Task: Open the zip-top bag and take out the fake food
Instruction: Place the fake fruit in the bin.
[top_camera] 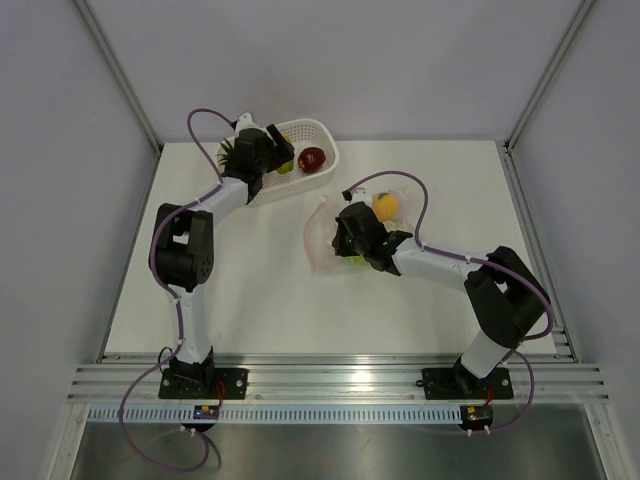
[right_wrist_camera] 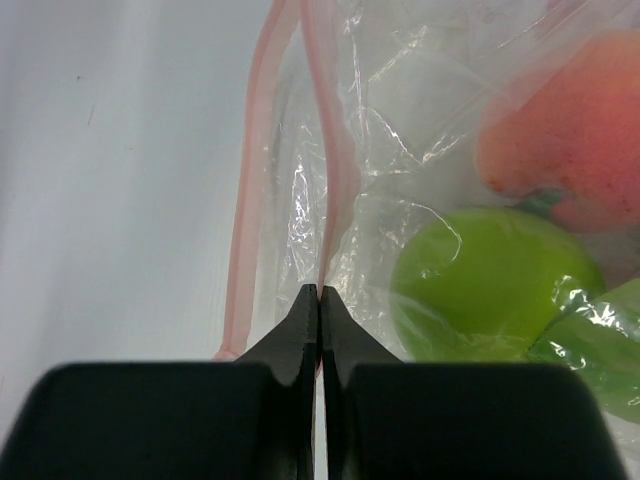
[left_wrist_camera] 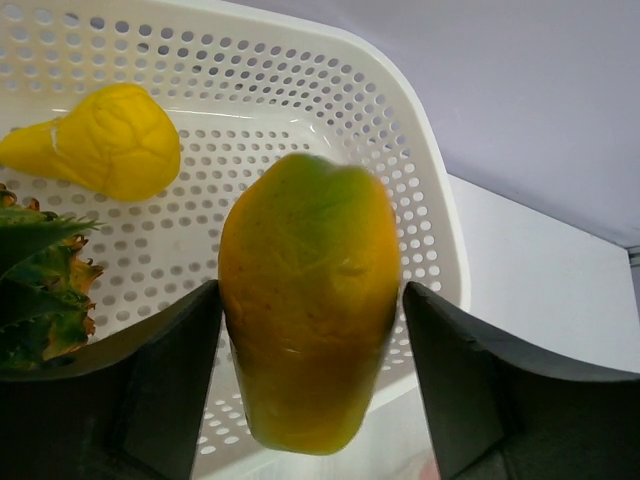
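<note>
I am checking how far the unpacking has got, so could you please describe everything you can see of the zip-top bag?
The zip-top bag is clear, crinkly plastic lying flat on the white table, right of centre. Its pink zip strip is parted into two lips, so the mouth is open. The right end effector is shut and appears to pinch one lip. Inside, a green apple and an orange fruit press against the film.

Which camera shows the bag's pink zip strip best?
Right wrist: the zip strip of the zip-top bag runs close-up, its halves parted, one pinched in the right gripper's shut jaws. Top external shows it as a thin pink line. Left wrist shows fake food in a basket and only a blurred pink bit of the bag.
</note>
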`<act>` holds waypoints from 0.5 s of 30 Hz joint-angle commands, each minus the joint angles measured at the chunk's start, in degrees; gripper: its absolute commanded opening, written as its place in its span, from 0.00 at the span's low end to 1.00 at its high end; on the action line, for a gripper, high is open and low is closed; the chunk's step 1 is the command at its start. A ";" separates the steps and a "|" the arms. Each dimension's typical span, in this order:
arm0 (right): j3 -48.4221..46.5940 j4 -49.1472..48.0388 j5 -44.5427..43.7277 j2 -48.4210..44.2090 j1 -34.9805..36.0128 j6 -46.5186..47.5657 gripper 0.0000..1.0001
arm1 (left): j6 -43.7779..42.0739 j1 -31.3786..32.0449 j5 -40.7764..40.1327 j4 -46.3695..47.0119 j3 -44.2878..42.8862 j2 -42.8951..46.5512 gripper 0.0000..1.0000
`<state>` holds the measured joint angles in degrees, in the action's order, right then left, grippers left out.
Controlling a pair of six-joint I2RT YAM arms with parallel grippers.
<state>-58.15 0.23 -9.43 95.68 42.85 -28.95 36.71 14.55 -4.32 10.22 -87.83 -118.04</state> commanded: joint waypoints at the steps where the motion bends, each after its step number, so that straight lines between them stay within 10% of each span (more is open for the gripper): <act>1: -0.21 -2.08 0.38 -1.28 0.04 -0.14 0.00 | 0.29 -0.31 0.09 3.05 -0.32 0.70 0.81; 15: 1.11 -2.51 0.11 -4.09 0.04 1.53 0.02 | 1.17 -0.31 3.96 -1.87 8.53 12.47 0.84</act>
<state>-57.65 0.21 -9.43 94.96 42.85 -28.58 37.39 14.55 -2.09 7.40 -83.00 -112.77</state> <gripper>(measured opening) 0.029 0.842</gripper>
